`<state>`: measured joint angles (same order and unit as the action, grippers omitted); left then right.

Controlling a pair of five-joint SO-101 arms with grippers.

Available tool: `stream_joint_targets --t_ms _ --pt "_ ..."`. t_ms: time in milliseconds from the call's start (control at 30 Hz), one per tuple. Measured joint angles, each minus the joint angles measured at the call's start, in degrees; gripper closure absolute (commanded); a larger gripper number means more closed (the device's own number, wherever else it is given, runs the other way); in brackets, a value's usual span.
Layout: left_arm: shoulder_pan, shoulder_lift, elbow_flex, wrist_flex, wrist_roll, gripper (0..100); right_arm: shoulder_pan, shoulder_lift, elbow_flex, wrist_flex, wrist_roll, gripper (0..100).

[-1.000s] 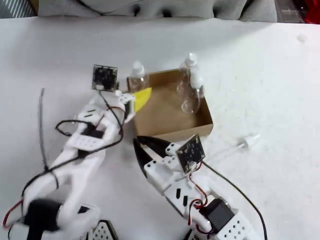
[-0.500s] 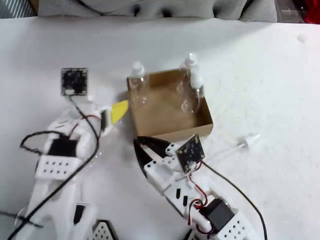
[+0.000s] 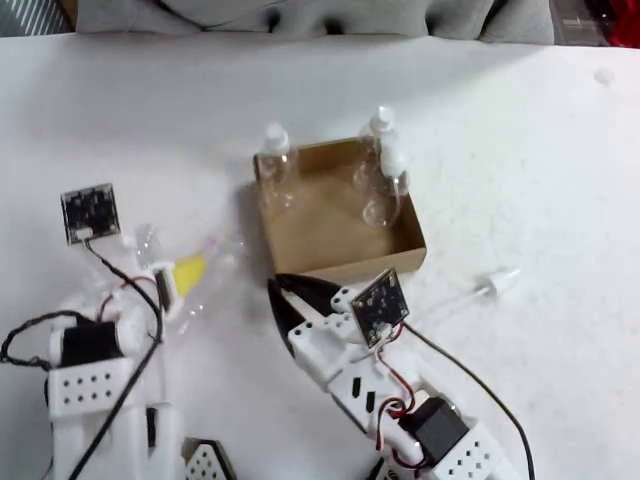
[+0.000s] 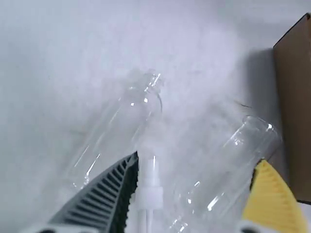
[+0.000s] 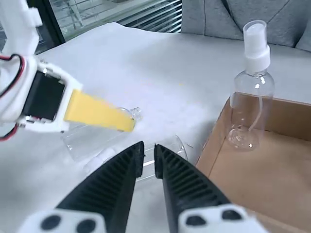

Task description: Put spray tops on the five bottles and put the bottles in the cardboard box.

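Two clear bottles without tops lie on the white table left of the cardboard box [image 3: 400,250]. One bottle [image 4: 121,131] lies beside my left gripper's grey finger. The other bottle [image 4: 228,160] lies between the grey and yellow fingers, with a white spray top [image 4: 146,187] next to it. My left gripper [image 4: 197,162] [image 3: 175,278] stands open over them. Three bottles with spray tops stand in the box [image 5: 277,170], one of them [image 5: 252,97] at its far-left corner. My right gripper [image 5: 149,148] [image 3: 285,290] is shut, empty, just outside the box's front-left corner.
Another loose spray top [image 3: 492,285] lies on the table right of the box. The capped bottles [image 3: 385,185] crowd the box's back edge. A grey sofa edge runs along the table's far side.
My left arm has pulled back from the box's left rim toward the front left, and now sits over the lying bottles. The right arm has kept still.
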<state>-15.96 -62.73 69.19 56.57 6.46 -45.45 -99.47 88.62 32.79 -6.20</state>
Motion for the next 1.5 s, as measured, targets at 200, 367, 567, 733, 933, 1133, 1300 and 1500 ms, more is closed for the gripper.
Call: stream_joint_targets --t_ms 200,367,567,733,933,1133,1300,1500 --pt "-0.35 -6.33 1.58 1.05 0.0 99 0.0 0.09 0.62 0.0 0.0 98.4" --pt "0.79 -7.21 1.58 1.93 0.0 98 0.0 0.09 0.62 0.0 0.0 98.4" --pt "4.57 -7.21 0.35 5.71 0.0 98 0.0 0.09 0.62 0.0 0.0 98.4" --pt "11.08 -7.21 -1.32 11.43 0.0 98 0.0 0.09 0.62 0.0 0.0 98.4" --pt "18.02 0.62 -6.24 18.29 0.0 98 0.0 0.09 0.62 0.0 0.0 98.4" --pt "26.55 15.74 -8.09 18.9 0.0 98 0.0 0.09 0.62 0.0 0.0 98.4" --pt "29.8 21.36 -6.68 15.91 0.0 98 0.0 0.09 0.62 0.0 0.0 98.4" --pt "25.58 29.01 -4.57 5.01 0.0 98 0.0 0.09 0.62 0.0 0.26 98.4"
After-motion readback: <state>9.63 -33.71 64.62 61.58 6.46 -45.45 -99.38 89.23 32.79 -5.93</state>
